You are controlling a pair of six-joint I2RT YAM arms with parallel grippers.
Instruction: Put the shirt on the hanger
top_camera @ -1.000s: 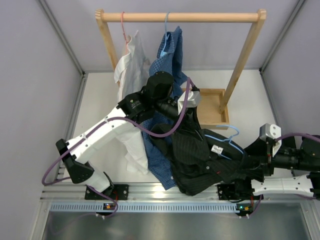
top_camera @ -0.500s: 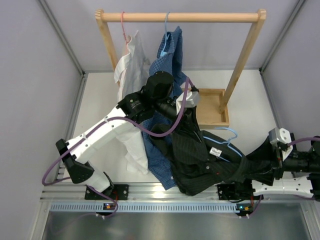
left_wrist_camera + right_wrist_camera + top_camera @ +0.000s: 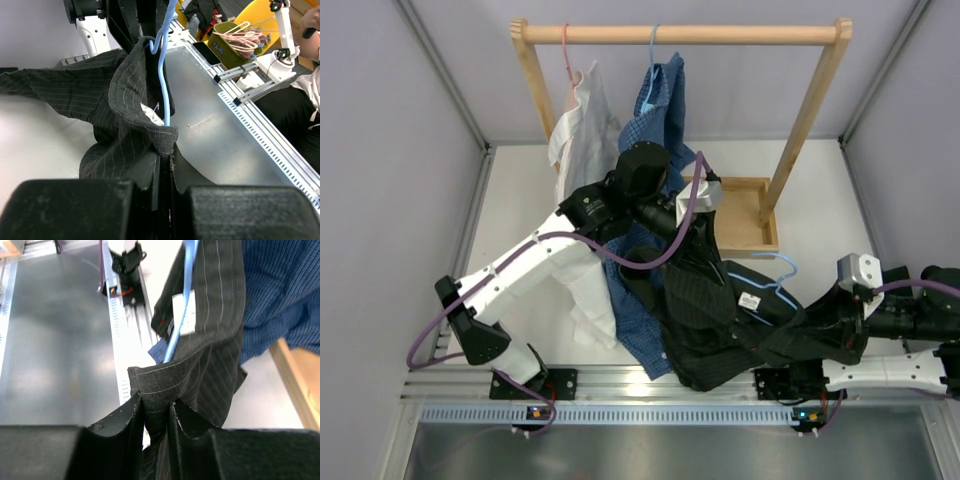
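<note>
The black pinstriped shirt [image 3: 720, 320] hangs stretched between my two grippers above the table. The light-blue wire hanger [image 3: 770, 270] lies inside it, hook poking out near the white neck label [image 3: 751, 300]. My left gripper [image 3: 692, 212] is shut on the shirt's fabric edge [image 3: 162, 140], with the hanger wire [image 3: 163, 90] running just beyond the fingers. My right gripper [image 3: 835, 325] is shut on another fold of the shirt [image 3: 160, 385]; the hanger [image 3: 181, 305] and label [image 3: 184, 315] show beyond it.
A wooden rack [image 3: 680, 35] stands at the back, with a white shirt [image 3: 578, 135] on a pink hanger and a blue checked shirt [image 3: 660, 110] on a light-blue hanger. A wooden tray [image 3: 745, 210] sits at the rack's base. The metal rail [image 3: 620, 412] runs along the near edge.
My right gripper swung out to the right half a second ago, then came back left, while the shirt's right side barely moved. The left arm has barely moved.
</note>
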